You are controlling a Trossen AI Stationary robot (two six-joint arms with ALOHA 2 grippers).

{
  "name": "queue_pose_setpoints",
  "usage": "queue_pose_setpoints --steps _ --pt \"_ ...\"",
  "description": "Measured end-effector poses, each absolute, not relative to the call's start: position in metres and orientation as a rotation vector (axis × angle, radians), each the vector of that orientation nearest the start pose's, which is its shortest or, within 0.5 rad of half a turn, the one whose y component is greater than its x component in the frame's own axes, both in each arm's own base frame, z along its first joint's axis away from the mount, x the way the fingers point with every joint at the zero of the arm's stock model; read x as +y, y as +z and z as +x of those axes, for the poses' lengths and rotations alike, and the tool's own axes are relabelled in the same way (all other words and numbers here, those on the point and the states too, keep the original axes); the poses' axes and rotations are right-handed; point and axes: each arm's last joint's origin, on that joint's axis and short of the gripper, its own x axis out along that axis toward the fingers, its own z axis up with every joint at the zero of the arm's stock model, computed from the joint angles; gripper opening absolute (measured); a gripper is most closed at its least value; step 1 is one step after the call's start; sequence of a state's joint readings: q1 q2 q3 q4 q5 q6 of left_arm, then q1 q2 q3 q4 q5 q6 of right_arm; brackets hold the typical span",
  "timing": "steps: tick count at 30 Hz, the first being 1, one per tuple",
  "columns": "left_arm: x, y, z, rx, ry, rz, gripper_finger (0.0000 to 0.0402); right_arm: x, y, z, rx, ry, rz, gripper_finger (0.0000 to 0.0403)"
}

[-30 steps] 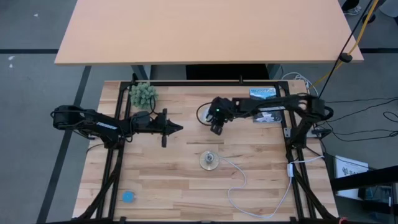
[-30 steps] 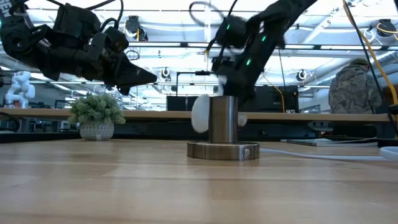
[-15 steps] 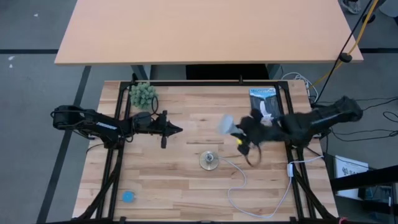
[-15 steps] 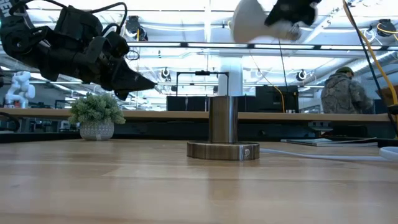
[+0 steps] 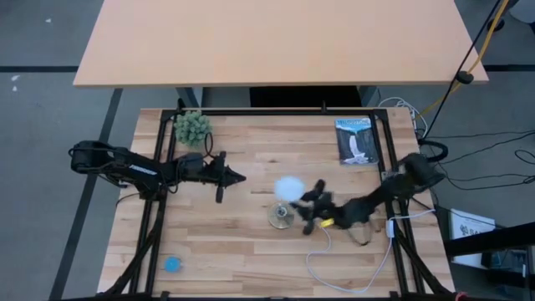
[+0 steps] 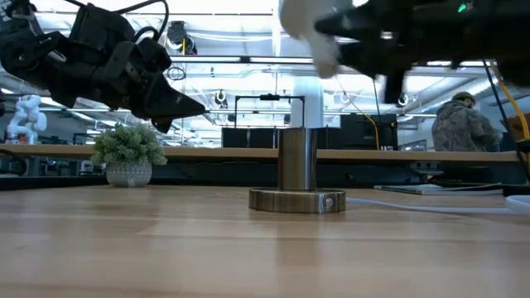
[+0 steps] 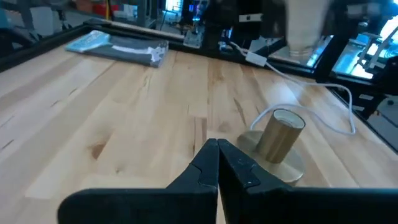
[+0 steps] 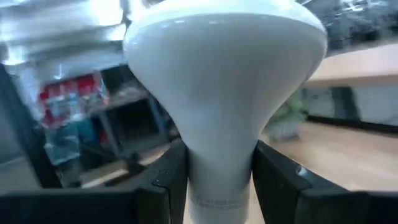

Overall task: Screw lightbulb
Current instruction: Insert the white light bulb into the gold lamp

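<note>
Bulb (image 5: 290, 188) is seen from above as a white blur held by the right gripper (image 5: 306, 206), just above and right of the socket (image 5: 281, 216) at mid table. The right arm reaches in low from the table's right edge, over the white cord (image 5: 322, 251). The left gripper (image 5: 236, 176) is held over the left half of the table (image 5: 234, 242), its tips pressed together, well apart from the socket; bare wood lies between them. A plant (image 5: 192, 126) stands near the far left corner, a booklet (image 5: 354, 140) near the far right.

At table height, the bulb (image 6: 308, 29) is carried above the socket (image 6: 297, 171), clear air being left between them.

In the left wrist view, the closed fingers (image 7: 217, 165) point past the socket (image 7: 278, 138), with open board around it.

In the right wrist view, the bulb's (image 8: 225, 68) neck is pinched between both fingers (image 8: 169, 174).
</note>
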State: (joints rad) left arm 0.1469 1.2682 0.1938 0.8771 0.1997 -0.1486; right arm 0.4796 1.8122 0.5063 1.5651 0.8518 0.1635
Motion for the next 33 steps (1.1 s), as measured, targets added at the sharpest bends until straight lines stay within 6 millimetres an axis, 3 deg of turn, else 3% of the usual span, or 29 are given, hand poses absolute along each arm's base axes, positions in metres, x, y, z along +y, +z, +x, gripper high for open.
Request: queue_pose_setpoints --steps 2,4,9,17,21,26,33 --pt "0.023 0.15 0.204 0.198 -0.045 -0.181 0.0 0.115 0.144 0.287 -0.177 -0.329 0.213 0.0131" --pt "0.022 0.15 0.206 0.206 -0.057 -0.183 0.0 0.112 0.129 0.306 -0.149 -0.354 0.214 0.0131" --pt "0.019 0.145 0.217 0.268 -0.135 -0.202 0.0 0.109 0.122 0.331 -0.18 -0.324 0.185 0.0131" --pt "0.003 0.137 0.25 0.328 -0.238 -0.178 0.0 0.119 0.143 0.325 -0.22 -0.307 0.134 0.0131" --pt "-0.001 0.148 0.266 0.288 -0.325 -0.176 0.0 0.128 0.141 0.322 -0.131 -0.347 0.127 0.0131" --pt "-0.002 0.153 0.269 0.27 -0.377 -0.177 0.0 0.144 0.137 0.312 -0.08 -0.41 0.123 0.0131" --pt "-0.007 0.164 0.277 0.236 -0.396 -0.161 0.0 0.15 0.128 0.308 -0.017 -0.448 0.12 0.0131"
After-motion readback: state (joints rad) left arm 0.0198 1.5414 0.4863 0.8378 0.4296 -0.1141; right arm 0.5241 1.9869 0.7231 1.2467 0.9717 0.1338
